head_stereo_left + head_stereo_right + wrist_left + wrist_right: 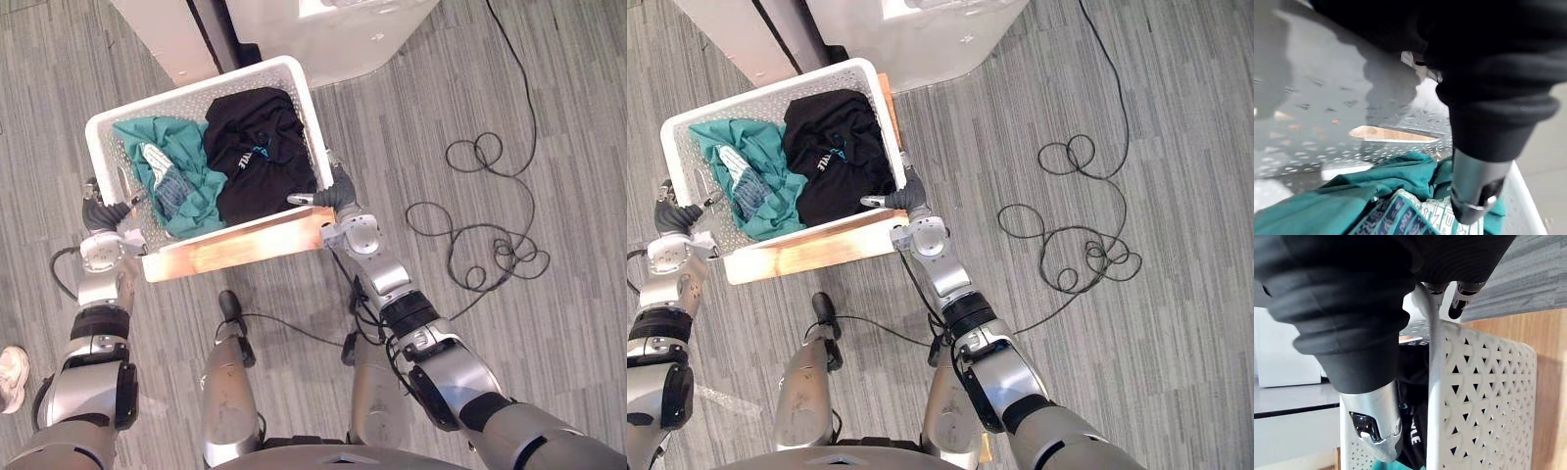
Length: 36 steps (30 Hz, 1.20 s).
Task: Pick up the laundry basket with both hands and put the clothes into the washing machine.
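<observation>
A white perforated laundry basket [196, 86] rests on a wooden stand [235, 245] in front of me. A teal garment [181, 186] lies in its left half and black clothes [260, 147] in its right half. My left hand [101, 213] straddles the basket's left wall, its thumb [1474, 191] inside above the teal garment [1352, 205]. My right hand [338, 193] is open around the right wall [1484, 401], with the thumb [1376, 426] inside and the fingers [1459, 303] outside. The white washing machine [333, 29] stands just beyond the basket.
A white panel [162, 34] stands left of the machine, with a dark gap between them. A person's shoe [12, 377] shows at the far left on the grey striped floor.
</observation>
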{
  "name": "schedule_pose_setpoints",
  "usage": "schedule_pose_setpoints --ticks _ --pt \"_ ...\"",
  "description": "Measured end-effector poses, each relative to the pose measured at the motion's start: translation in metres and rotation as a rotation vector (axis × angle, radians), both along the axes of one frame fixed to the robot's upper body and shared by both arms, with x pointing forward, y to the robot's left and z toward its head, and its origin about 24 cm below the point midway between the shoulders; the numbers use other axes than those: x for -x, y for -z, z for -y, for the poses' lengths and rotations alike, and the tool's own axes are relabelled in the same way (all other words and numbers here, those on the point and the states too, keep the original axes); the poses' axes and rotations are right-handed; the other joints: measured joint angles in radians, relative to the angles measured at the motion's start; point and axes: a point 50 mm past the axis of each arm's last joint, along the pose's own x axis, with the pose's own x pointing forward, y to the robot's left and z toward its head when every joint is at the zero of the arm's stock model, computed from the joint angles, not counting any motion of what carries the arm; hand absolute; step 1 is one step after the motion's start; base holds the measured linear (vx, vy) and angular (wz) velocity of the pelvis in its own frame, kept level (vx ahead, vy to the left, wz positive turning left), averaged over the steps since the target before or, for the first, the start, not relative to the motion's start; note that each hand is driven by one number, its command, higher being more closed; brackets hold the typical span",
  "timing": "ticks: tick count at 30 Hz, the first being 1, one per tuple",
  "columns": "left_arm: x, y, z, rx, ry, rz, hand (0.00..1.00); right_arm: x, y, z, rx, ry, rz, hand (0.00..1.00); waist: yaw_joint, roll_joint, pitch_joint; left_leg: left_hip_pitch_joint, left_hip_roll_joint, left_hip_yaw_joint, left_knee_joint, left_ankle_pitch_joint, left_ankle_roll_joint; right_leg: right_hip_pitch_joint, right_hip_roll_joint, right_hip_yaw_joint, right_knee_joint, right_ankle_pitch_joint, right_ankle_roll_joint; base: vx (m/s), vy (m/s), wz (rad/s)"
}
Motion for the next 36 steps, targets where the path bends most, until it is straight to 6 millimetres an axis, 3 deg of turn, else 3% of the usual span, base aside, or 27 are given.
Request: schedule_pose_setpoints --ticks 3,4,5,6,10,16,29,36 --pt "-0.005 -0.002 0.000 -0.005 0.000 -0.012 0.00 -0.006 -0.004 -0.001 0.015 0.004 -0.001 0.00 0.001 0.000 0.000 0.000 0.001 0.000 0.000 0.002 0.000 0.000 0.001 0.001 0.000 0.002 -0.002 0.00 0.000 0.00" --pt "-0.006 -0.004 0.000 -0.009 0.003 -0.015 0.00 -0.008 -0.007 -0.001 0.021 0.005 0.001 1.00 0.001 0.000 0.000 -0.002 0.001 -0.001 0.000 0.003 0.000 -0.001 0.001 0.000 0.000 0.002 -0.003 -0.04 0.013 0.03" --pt "-0.007 -0.005 0.001 -0.007 0.004 -0.013 0.00 -0.010 -0.007 -0.001 0.023 0.008 0.000 1.00 0.001 0.000 0.000 -0.005 0.001 -0.002 0.001 0.004 0.001 -0.001 0.001 -0.001 0.000 0.003 -0.003 -0.04 0.011 0.04" --pt "-0.010 -0.007 0.001 -0.005 0.005 -0.011 1.00 -0.011 -0.010 -0.001 0.025 0.010 0.006 1.00 0.003 0.000 0.000 -0.009 0.001 -0.003 0.002 0.004 0.001 -0.005 0.001 -0.001 0.000 0.004 -0.005 -0.04 0.011 0.03" --pt "-0.015 -0.025 -0.003 -0.016 0.009 0.026 1.00 -0.016 -0.023 0.000 0.046 0.018 0.045 1.00 0.002 -0.001 0.000 -0.049 0.002 -0.006 0.013 0.013 0.004 -0.038 0.002 0.000 -0.004 0.021 -0.008 -0.05 0.007 0.01" --pt "-0.023 -0.034 -0.002 0.072 0.011 0.063 1.00 -0.021 -0.025 0.004 0.085 0.037 0.050 1.00 0.002 -0.001 0.000 -0.062 0.004 -0.016 0.018 0.018 0.006 -0.039 0.002 -0.006 -0.006 0.027 -0.011 -0.04 0.013 0.04" --pt "-0.023 -0.022 -0.004 0.129 0.008 0.019 1.00 -0.029 -0.034 0.010 0.160 0.047 0.071 1.00 0.001 -0.001 0.000 -0.075 0.005 -0.016 0.018 0.024 0.006 -0.055 0.004 -0.006 -0.007 0.030 -0.013 0.00 0.000 0.00" --pt "-0.023 -0.017 0.001 0.136 0.051 0.001 1.00 -0.031 -0.026 0.014 0.171 0.057 0.037 1.00 0.004 -0.001 0.000 -0.068 0.005 -0.018 0.017 0.025 0.006 -0.048 0.004 -0.006 -0.005 0.030 -0.013 0.00 0.000 0.00"
